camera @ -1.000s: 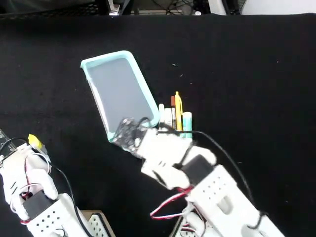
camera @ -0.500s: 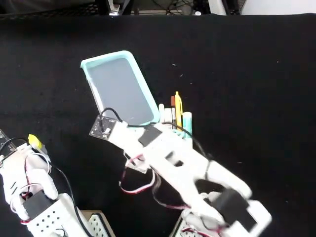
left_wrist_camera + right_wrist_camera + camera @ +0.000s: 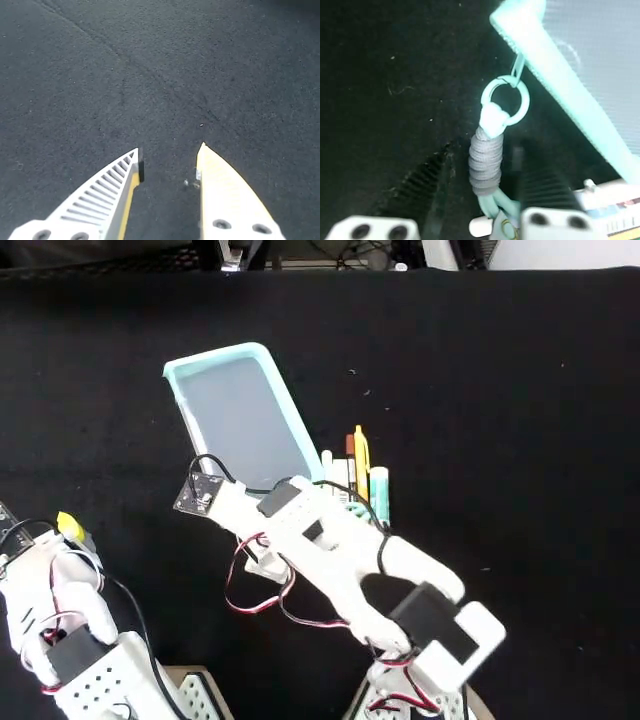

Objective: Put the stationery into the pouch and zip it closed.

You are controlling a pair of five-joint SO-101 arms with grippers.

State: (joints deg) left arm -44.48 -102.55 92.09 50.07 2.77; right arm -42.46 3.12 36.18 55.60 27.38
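Just swung my right tool [image 3: 482, 152] over the pouch [image 3: 240, 410] zipper pull [image 3: 486, 162], jaws apart around it, but the pens [image 3: 357, 472] are outside.

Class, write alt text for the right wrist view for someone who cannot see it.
A grey-wrapped zip pull, ringed to a corner of the teal pouch, lies between the open fingers of the right gripper on a black table.

1 pouch [image 3: 240, 415], upper left-centre. 5 stationery pcs visible mid-frame: white pen [image 3: 327, 462], white block, brown pen [image 3: 350, 450], yellow pen [image 3: 361, 448], teal marker [image 3: 380, 490]. 2 arms: right arm [image 3: 340, 560], left arm [image 3: 60, 630]. 1 zip ring [image 3: 506, 100].
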